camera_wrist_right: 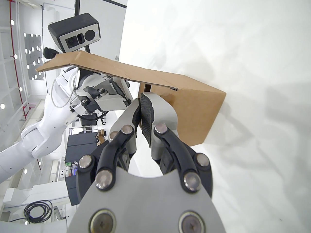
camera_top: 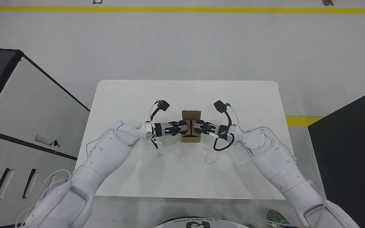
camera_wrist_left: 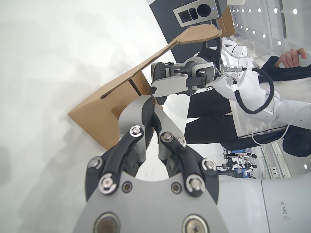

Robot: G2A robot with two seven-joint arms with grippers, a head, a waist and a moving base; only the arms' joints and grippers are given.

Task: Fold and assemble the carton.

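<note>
At the centre of the white table (camera_top: 239, 102), we see the brown carton (camera_top: 191, 116) standing between the robot's two grippers, which meet it from opposite sides. We find the left gripper (camera_top: 182, 129) at the carton's left side and the right gripper (camera_top: 198, 127) at its right. Their tips come close together at the box's open face.

One long flap rises from the carton's far wall. It is tilted and creased partway along, and its free end hangs in the air above both grippers.

From the left wrist, we see that arm's own gripper (camera_wrist_left: 149, 112) clamped tight, with its black pads pressed together. It presses against a short flap at the carton's open end. The carton's (camera_wrist_left: 97, 115) plain side wall rests on the table just beside those fingers. The other arm's gripper (camera_wrist_left: 155, 92) arrives from the opposite side, its tip almost against the same flap.

From the right wrist, we see the right gripper (camera_wrist_right: 142, 112) with its textured pads pressed together and hardly any gap between them, right at the carton's (camera_wrist_right: 194, 105) open end. We cannot tell whether any cardboard lies between those pads. The left gripper (camera_wrist_right: 126, 101) sits just beyond, under the raised flap.

A yellow line (camera_top: 182, 9) crosses the floor beyond the table.
</note>
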